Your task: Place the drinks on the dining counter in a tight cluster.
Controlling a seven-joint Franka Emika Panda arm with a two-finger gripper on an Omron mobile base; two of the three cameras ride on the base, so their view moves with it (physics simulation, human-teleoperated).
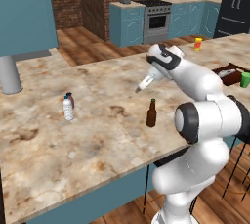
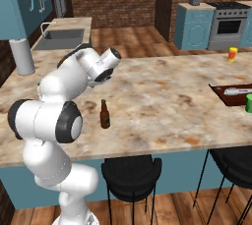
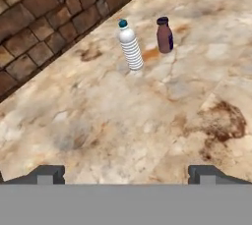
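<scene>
On the dining counter [image 1: 97, 142] the clear water bottle [image 1: 68, 109] stands upright at the left. The maroon bottle [image 1: 71, 100] is right behind it, very close. The brown glass bottle [image 1: 152, 114] stands alone further right, nearer the front edge, and is also seen beside the arm as brown bottle [image 2: 104, 115]. My gripper [image 1: 140, 88] hangs above the counter behind the brown bottle, angled down to the left. In the hand view my gripper [image 3: 127, 175] is open and holds nothing. Ahead of it stand the water bottle [image 3: 130, 47] and the maroon bottle.
A grey cylinder [image 1: 10, 74] stands at the counter's far left. At the right end are a dark tray [image 1: 228, 71], a green cup [image 1: 245, 79] and a yellow-and-red container [image 1: 197, 44]. Black stools [image 2: 132, 172] stand under the front edge.
</scene>
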